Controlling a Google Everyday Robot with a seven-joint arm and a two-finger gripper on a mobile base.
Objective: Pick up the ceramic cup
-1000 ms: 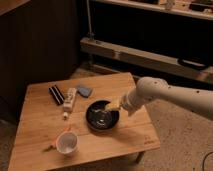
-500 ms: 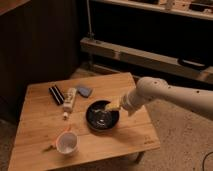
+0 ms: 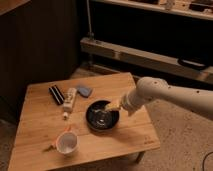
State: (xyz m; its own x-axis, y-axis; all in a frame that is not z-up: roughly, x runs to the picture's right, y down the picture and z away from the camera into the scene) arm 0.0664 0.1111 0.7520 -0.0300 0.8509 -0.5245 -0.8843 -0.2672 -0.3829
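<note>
The hand hangs over the black bowl — ceramic cup well apart.

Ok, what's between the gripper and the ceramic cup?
In the camera view, the black bowl: the gripper is at its right rim, the ceramic cup front-left of it, past a bare strip of table.

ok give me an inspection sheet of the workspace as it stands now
surface: low wooden table
job's things: ceramic cup upright near the front-left edge, not held
clutter: black bowl mid-table; white tube, black bar and grey-blue pad behind it
grippers: hand over the black bowl's right rim, away from the ceramic cup
cables: a black one on the floor, at the view's bottom-right corner
surroundings: metal shelving behind the table
</note>
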